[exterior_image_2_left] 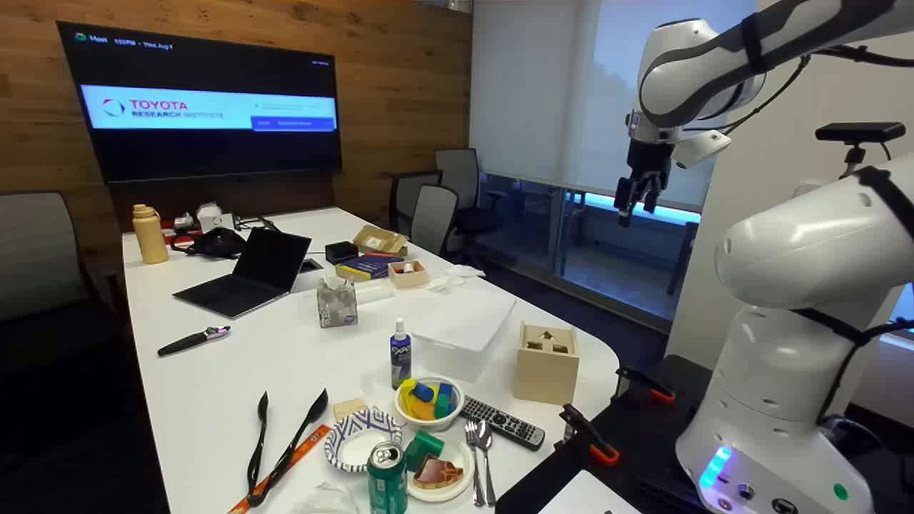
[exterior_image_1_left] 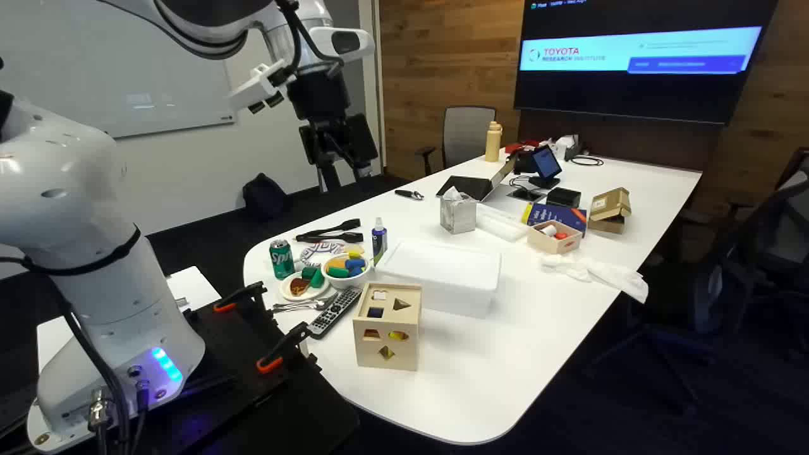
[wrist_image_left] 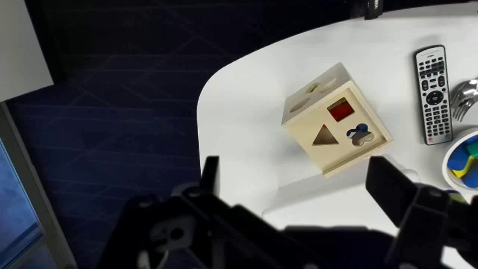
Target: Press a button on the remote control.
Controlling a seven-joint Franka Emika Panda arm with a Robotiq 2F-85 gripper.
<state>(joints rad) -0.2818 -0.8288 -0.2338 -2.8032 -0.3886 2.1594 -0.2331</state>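
Observation:
The remote control [exterior_image_1_left: 335, 312] is a slim bar with a silver-grey face, dark buttons and a black edge. It lies face up on the white table, between the wooden shape box and the cutlery. It also shows in an exterior view [exterior_image_2_left: 503, 422] and at the right of the wrist view [wrist_image_left: 434, 96]. My gripper [exterior_image_1_left: 347, 175] is open and empty, high above the table in both exterior views [exterior_image_2_left: 636, 213]. In the wrist view the gripper's fingers [wrist_image_left: 295, 161] stand wide apart, and the remote lies outside the gap between them, to the right. Nothing covers the remote.
The wooden shape box [wrist_image_left: 328, 127] stands beside the remote. A white bowl of blocks [exterior_image_2_left: 429, 403], a fork and spoon [exterior_image_2_left: 480, 457], a plate with toy food [exterior_image_2_left: 443, 471] and a green can [exterior_image_2_left: 388, 480] are near it. A translucent bin [exterior_image_1_left: 442, 272] stands behind the box.

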